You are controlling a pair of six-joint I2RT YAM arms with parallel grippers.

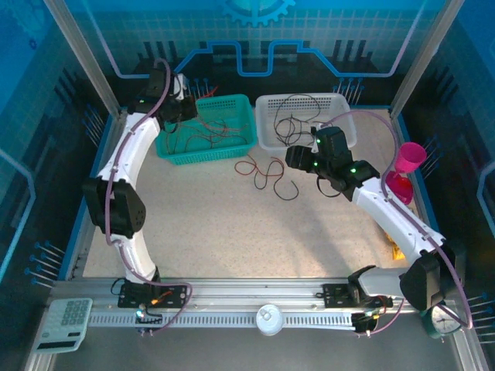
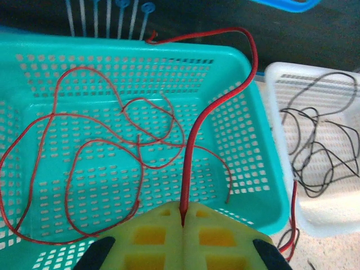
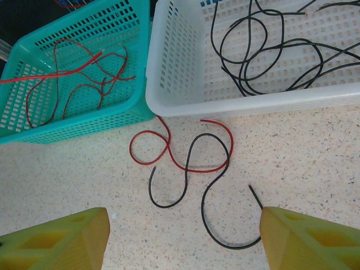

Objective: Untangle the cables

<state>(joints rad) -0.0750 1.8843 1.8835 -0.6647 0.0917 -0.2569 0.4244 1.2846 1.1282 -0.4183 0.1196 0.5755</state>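
Jaws of the left gripper (image 2: 183,218) clamp a held red cable (image 2: 190,152) above the teal basket (image 2: 253,180) of red loops (image 2: 139,169). The right gripper (image 3: 184,239) hangs wide over a loose red cable (image 3: 169,151) crossing a loose black cable (image 3: 167,206) on the table (image 3: 67,174). Judgement: mostly sorted; this pair remains.

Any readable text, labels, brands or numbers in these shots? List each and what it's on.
Nothing legible.
Calculator, near-left corner: key markings too small to read.
Round dial, near-right corner: face markings too blurred to read.
Gear emblem, back wall: graphic, no words readable.
Teal basket and white basket: no labels seen.
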